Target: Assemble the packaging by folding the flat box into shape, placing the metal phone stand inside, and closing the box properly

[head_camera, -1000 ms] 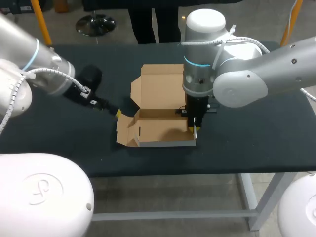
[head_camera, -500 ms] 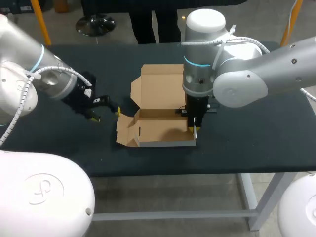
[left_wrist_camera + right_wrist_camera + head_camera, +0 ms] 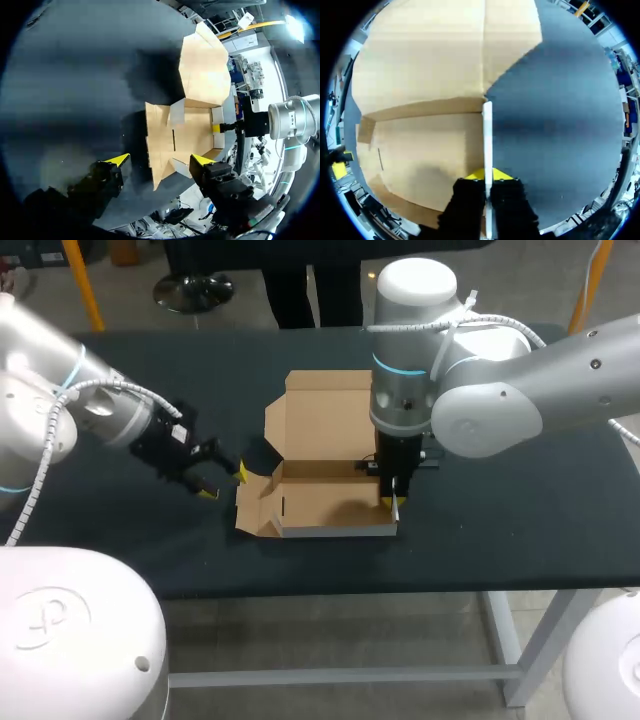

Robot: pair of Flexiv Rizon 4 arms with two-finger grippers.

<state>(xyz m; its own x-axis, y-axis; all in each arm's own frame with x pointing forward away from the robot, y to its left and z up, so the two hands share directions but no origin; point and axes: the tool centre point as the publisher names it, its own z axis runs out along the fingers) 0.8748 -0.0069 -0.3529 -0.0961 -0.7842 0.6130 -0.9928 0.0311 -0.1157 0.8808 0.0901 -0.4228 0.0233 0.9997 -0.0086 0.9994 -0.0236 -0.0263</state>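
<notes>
Left gripper (image 3: 222, 483) swung toward box (image 3: 330, 495); right gripper (image 3: 487, 175) clamps wall (image 3: 487, 130), half-hidden

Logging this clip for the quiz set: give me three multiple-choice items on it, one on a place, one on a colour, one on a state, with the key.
1. Where does the right gripper hold the box?
A. its lid
B. its right side wall
C. its left flap

2. What colour is the table?
A. white
B. pale wood
C. dark

3. How is the left gripper?
A. open, holding nothing
B. shut on a flap
C. shut on the lid

Key:
1 B: the right wrist view shows that wall pinched between the fingers.
2 C: the surface is dark all round the box.
3 A: its yellow tips stand wide apart, with nothing gripped.
</notes>
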